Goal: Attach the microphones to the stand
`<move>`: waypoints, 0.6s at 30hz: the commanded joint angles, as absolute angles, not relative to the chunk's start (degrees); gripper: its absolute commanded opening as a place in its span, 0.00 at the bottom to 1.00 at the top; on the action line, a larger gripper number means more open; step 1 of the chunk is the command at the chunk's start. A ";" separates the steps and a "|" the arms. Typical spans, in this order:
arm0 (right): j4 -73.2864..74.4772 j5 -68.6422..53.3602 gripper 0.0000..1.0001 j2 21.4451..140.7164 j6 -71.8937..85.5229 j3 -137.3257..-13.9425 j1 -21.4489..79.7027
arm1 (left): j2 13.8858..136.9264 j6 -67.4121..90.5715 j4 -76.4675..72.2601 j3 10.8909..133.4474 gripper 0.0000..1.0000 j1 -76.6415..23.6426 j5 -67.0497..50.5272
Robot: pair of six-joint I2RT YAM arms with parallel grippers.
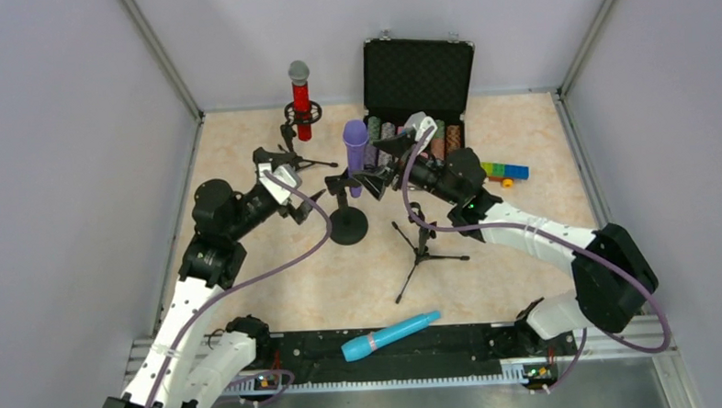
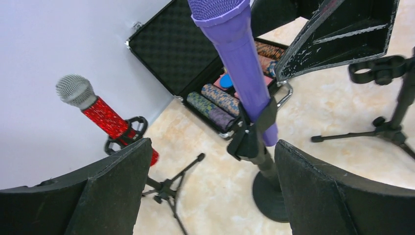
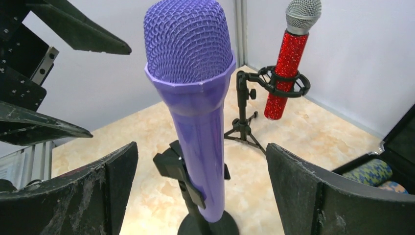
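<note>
Two microphones sit in stands; one lies loose on the surface [image 1: 489, 281].

Farthest back stands an open black case [image 1: 418, 73] with rows of patterned chips. The left arm [image 1: 189, 308] and right arm [image 1: 533, 238] reach in from either side toward the middle. Both the left jaws and the right jaws are spread wide near the purple microphone [image 1: 356, 154] without touching it. That microphone stands upright in the clip of a round-base stand [image 1: 348, 225]. A tripod stand [image 1: 421, 243] is just to its right. Behind and to the left, a second tripod stand [image 1: 290, 143] holds the glittery red microphone [image 1: 301, 101] upright in a ring mount. The turquoise microphone [image 1: 391, 336] lies flat on the black strip between the arm bases. Small coloured blocks [image 1: 505, 171] rest right of the case.
</note>
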State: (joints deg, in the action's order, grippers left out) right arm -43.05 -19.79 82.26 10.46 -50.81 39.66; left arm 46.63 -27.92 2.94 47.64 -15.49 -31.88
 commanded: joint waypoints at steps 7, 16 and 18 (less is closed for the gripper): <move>-27.75 -11.76 0.99 67.53 8.88 -46.03 40.39 | 39.72 -10.96 4.36 42.60 0.99 -15.56 -36.31; -9.63 -7.05 0.99 58.27 7.54 -45.14 40.37 | 37.88 -5.05 10.42 39.86 0.99 -15.56 -40.15; -4.45 -6.00 0.99 57.16 7.49 -45.68 40.35 | 37.86 -3.36 10.56 39.04 0.99 -15.56 -41.48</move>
